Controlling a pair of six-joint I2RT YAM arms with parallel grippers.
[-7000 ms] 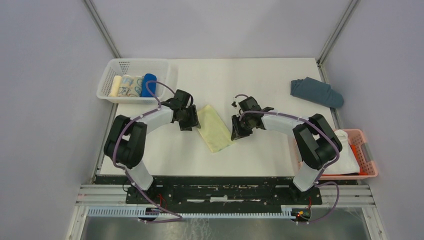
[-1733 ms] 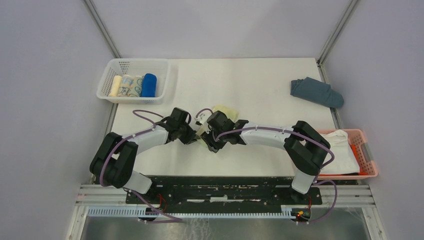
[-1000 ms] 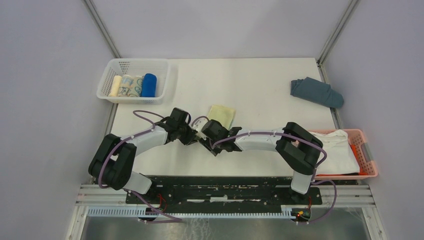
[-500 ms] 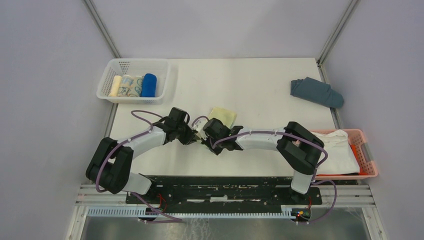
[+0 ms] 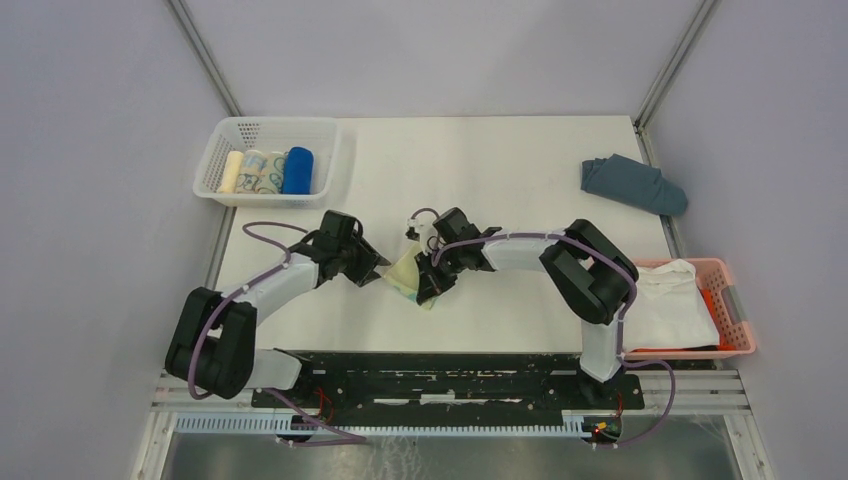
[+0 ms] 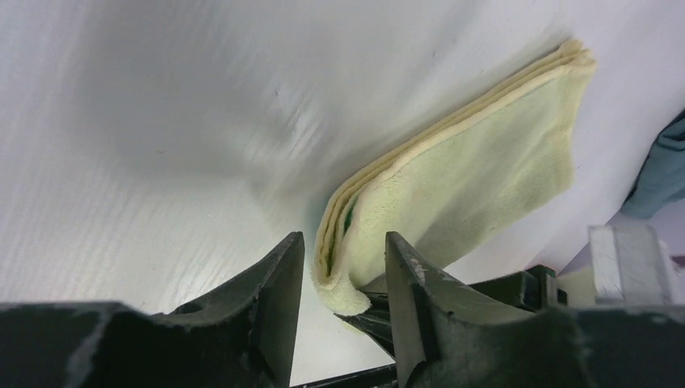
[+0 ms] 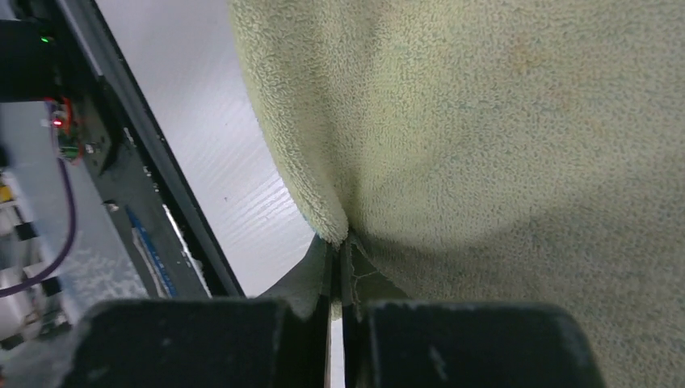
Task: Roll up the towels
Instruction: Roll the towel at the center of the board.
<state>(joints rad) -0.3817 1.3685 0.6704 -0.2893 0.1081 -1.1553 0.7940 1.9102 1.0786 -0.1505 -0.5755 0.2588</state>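
We have the blue towel rolled in the ten-o'clock basket; the yellow towel is only folded, right gripper jaws clamping it, left gripper jaws parted.

The top camera looks steeply down from behind the arm bases over the whole table. Both wrist cameras look out between their own fingers, very close on the pale yellow towel that all 3 views share.
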